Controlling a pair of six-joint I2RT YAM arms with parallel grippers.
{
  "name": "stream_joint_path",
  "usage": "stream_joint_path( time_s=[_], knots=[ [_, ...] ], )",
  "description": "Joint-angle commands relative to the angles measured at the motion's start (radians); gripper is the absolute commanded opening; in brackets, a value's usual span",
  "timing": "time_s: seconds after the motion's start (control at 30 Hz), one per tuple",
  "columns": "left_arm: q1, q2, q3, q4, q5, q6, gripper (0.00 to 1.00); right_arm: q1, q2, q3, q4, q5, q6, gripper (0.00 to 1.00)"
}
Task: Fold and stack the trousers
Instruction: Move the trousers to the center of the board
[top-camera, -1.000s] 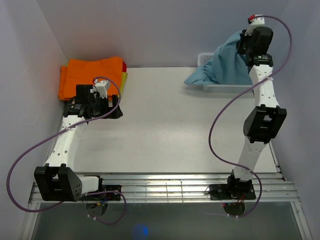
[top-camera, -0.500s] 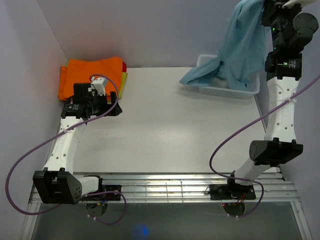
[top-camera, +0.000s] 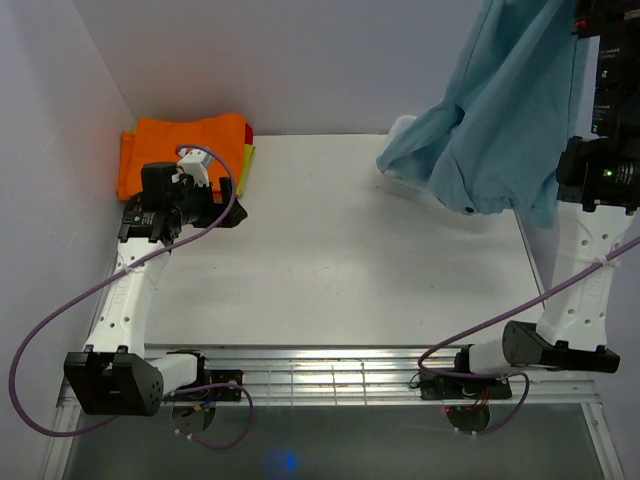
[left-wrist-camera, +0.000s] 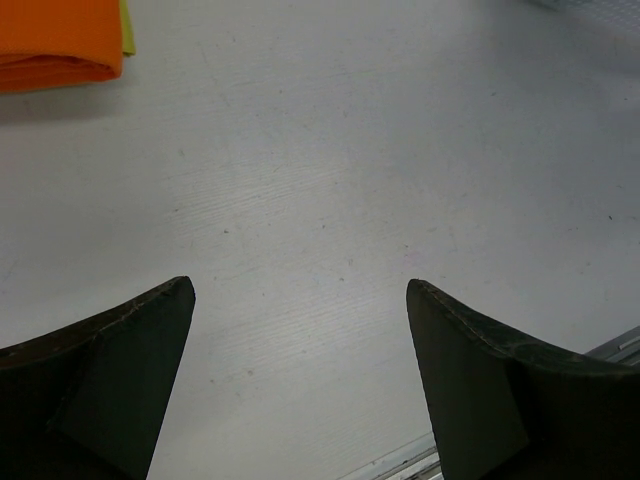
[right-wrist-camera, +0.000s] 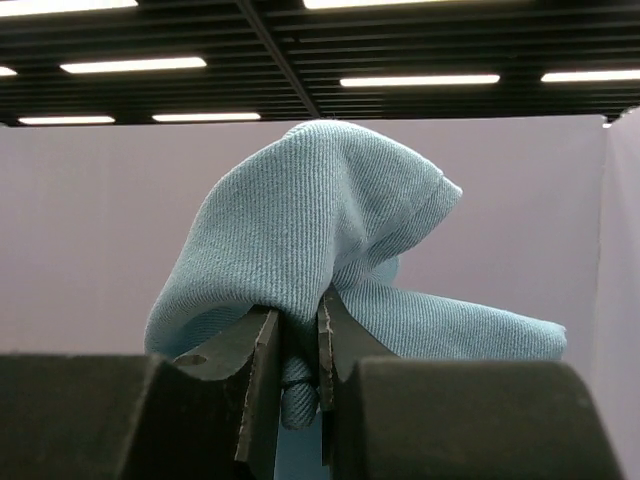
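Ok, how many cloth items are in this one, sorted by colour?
Sky-blue: 1, the trousers, hanging from the right gripper
Orange: 1, the folded garment
Yellow: 1, the yellow cloth, only its edge showing beside the orange
Red: 1, the red cloth, only a sliver showing
Total: 4

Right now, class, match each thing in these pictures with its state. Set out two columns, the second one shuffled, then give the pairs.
1. trousers
2. orange garment
3. left jaws
4. right jaws

A. wide open above the table
B. hanging in the air
C. pinched shut on blue cloth
D. folded, lying at the far left corner

Pairs: 1-B, 2-D, 3-A, 4-C
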Motion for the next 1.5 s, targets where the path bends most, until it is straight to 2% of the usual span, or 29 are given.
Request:
stream_joint_path(
  time_s=[0.0,0.1,0.13,0.17,0.23,0.27,0.37,0.4,0.43,0.47,0.5,0.53,0.6,0.7,0.77,0.8,0.83,0.9,0.93,1.03,1.17,1.23,1.3,1.33,1.47],
  knots=[
    [0.002,-0.067,0.02,0.067,0.069,-0.01,0.98,0.007,-0.085,-0.042,0.13,-0.101,0.164,0.08],
    [0.002,-0.102,0.006,0.105,0.108,-0.005,0.98,0.047,-0.16,-0.217,0.078,-0.244,0.235,0.08],
    [0.001,-0.107,0.0,0.111,0.119,-0.004,0.98,0.066,-0.197,-0.322,0.048,-0.293,0.224,0.08],
    [0.002,-0.109,0.0,0.116,0.131,-0.001,0.98,0.133,-0.217,-0.387,-0.007,-0.302,0.21,0.08],
    [0.002,-0.093,0.003,0.119,0.151,0.002,0.98,0.203,-0.281,-0.531,-0.048,-0.314,0.109,0.08],
    [0.002,-0.086,0.005,0.117,0.155,0.002,0.98,0.287,-0.298,-0.668,-0.096,-0.299,0.06,0.08],
    [0.002,-0.046,0.008,0.117,0.171,0.012,0.98,0.429,-0.325,-0.859,-0.132,-0.266,-0.104,0.08],
    [0.002,-0.034,0.009,0.123,0.177,0.013,0.98,0.452,-0.314,-0.945,-0.164,-0.249,-0.132,0.12],
    [0.002,-0.012,0.011,0.128,0.202,0.03,0.98,0.463,-0.279,-0.968,-0.184,-0.265,-0.161,0.33],
    [0.002,0.0,0.022,0.13,0.217,0.041,0.98,0.471,-0.261,-0.978,-0.21,-0.268,-0.172,0.49],
    [0.002,0.012,0.026,0.142,0.234,0.048,0.98,0.471,-0.23,-0.973,-0.27,-0.259,-0.181,0.77],
    [0.002,0.046,0.035,0.151,0.239,0.05,0.98,0.463,-0.224,-0.961,-0.294,-0.246,-0.222,0.87],
    [0.001,0.092,0.084,0.169,0.259,0.049,0.98,0.433,-0.255,-0.949,-0.351,-0.229,-0.244,0.94],
    [-0.022,0.215,0.178,0.205,0.288,0.013,0.98,0.293,-0.32,-0.952,-0.391,-0.262,-0.242,0.95],
    [-0.093,0.334,0.245,0.215,0.25,0.003,0.98,0.178,-0.334,-0.944,-0.449,-0.264,-0.293,0.95],
    [-0.163,0.376,0.325,0.219,0.227,0.007,0.98,0.134,-0.335,-0.944,-0.51,-0.268,-0.319,0.95],
    [-0.203,0.42,0.368,0.219,0.195,0.015,0.98,0.053,-0.331,-0.947,-0.541,-0.256,-0.346,0.95],
    [-0.272,0.57,0.513,0.206,0.103,0.03,0.98,-0.017,-0.302,-0.959,-0.6,-0.241,-0.431,0.94],
    [-0.327,0.624,0.567,0.2,0.089,0.03,0.98,-0.087,-0.287,-0.976,-0.642,-0.239,-0.44,0.94],
    [-0.399,0.816,0.741,0.197,0.078,0.03,0.98,-0.173,-0.208,-0.987,-0.706,-0.238,-0.469,0.92],
    [-0.458,1.012,0.907,0.193,0.087,0.044,0.98,-0.195,-0.103,-0.955,-0.785,-0.248,-0.566,0.93],
    [-0.484,1.091,0.959,0.197,0.086,0.073,0.98,-0.193,-0.021,-0.915,-0.822,-0.285,-0.717,0.97],
    [-0.499,1.129,0.97,0.223,0.058,0.105,0.98,-0.2,0.043,-0.868,-0.826,-0.293,-0.82,0.99],
    [-0.501,1.16,0.971,0.234,0.04,0.114,0.98,-0.198,0.063,-0.858,-0.815,-0.285,-0.9,0.97],
    [-0.507,1.226,0.994,0.271,-0.015,0.122,0.98,-0.19,0.172,-0.78,-0.789,-0.266,-1.004,0.95]
  ],
)
